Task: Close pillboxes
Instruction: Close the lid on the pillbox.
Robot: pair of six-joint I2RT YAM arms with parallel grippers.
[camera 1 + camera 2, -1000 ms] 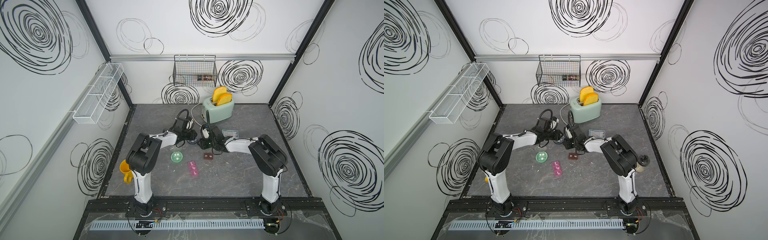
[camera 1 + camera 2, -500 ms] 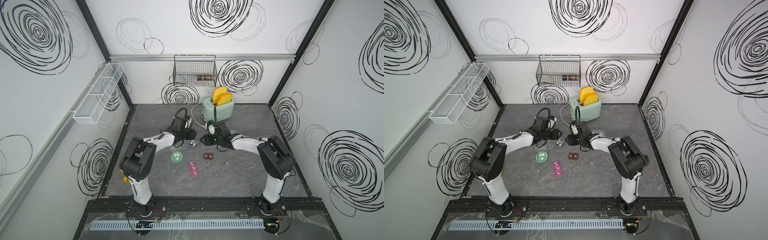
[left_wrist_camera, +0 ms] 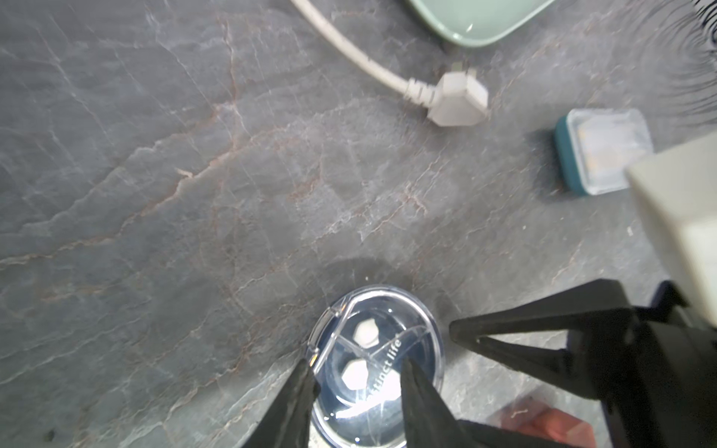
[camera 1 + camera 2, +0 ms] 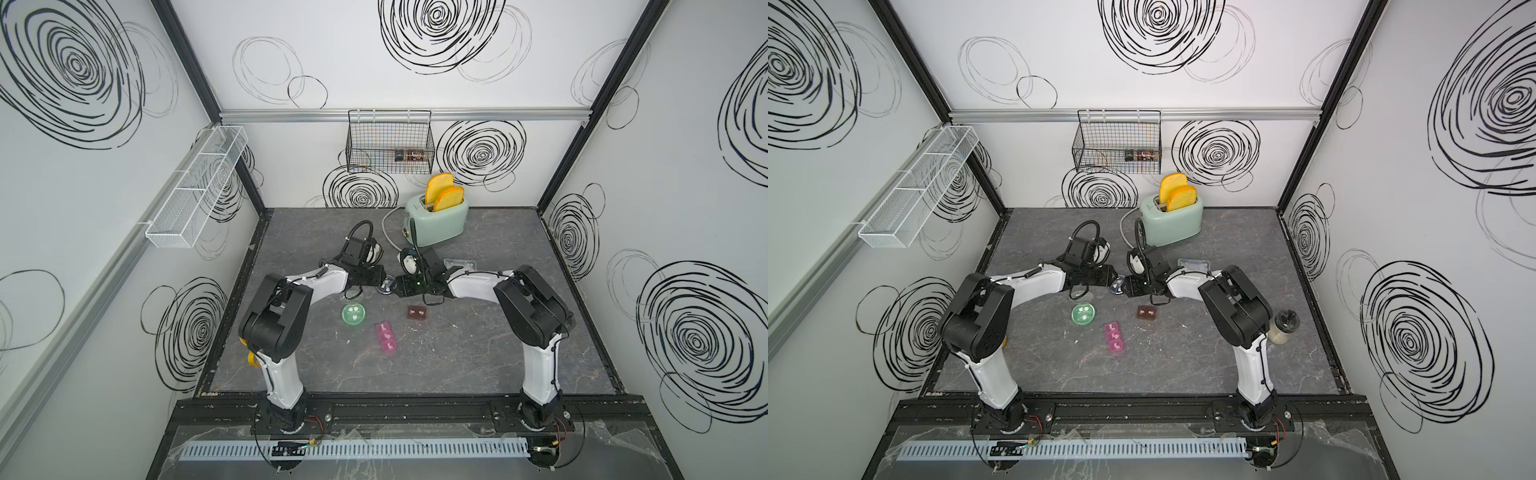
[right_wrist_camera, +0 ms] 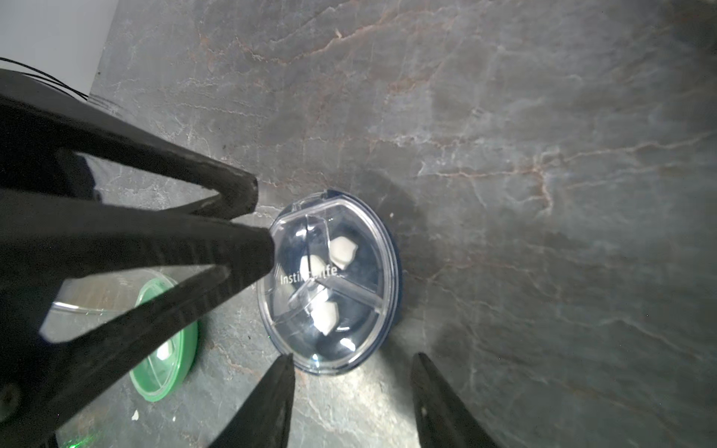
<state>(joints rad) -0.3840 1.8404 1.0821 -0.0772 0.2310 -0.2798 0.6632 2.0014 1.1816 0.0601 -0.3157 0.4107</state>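
On the grey marbled desk (image 4: 457, 353), the left tool (image 3: 357, 364) hung with jaws apart over the round navy translucent pillbox (image 5: 329, 287), and the right tool (image 5: 353, 357) stood parted and empty just short of it. That box's clear lid (image 5: 349, 229) sat flat, seemingly shut; the round green pillbox (image 4: 354, 313) nearby gaped open; the pink three-cell strip (image 4: 386, 338) and brown two-cell box (image 4: 417, 311) were too small to judge.
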